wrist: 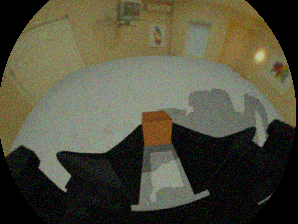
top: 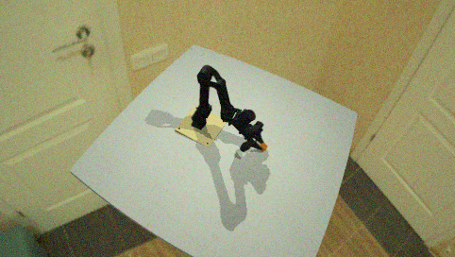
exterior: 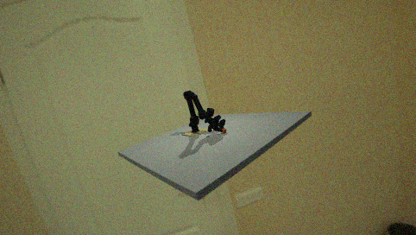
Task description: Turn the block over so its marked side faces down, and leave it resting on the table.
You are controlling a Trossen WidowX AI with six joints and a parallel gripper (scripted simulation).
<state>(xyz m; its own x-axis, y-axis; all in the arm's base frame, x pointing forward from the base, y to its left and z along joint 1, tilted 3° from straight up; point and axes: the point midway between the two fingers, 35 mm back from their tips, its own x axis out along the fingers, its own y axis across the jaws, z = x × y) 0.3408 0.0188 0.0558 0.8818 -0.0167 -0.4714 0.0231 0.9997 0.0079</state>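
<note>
A small orange block (top: 263, 146) (exterior: 223, 130) (wrist: 157, 131) is at the tips of my gripper (top: 261, 145) (wrist: 154, 127). The gripper is shut on it, with one dark finger on each side in the wrist view. The arm reaches down and outward, and the block is very low over the pale table (top: 142, 165) (exterior: 259, 138) (wrist: 100, 100); I cannot tell whether it touches. Two plain orange faces show in the wrist view. No mark can be made out on them; the other faces are hidden or too small to read.
The arm's base stands on a thin yellow plate (top: 187, 130) (exterior: 187, 134), behind and to the left of the gripper in the top view. The arm's shadow lies across the table. The table's edges are well away from the block. Walls and doors stand beyond.
</note>
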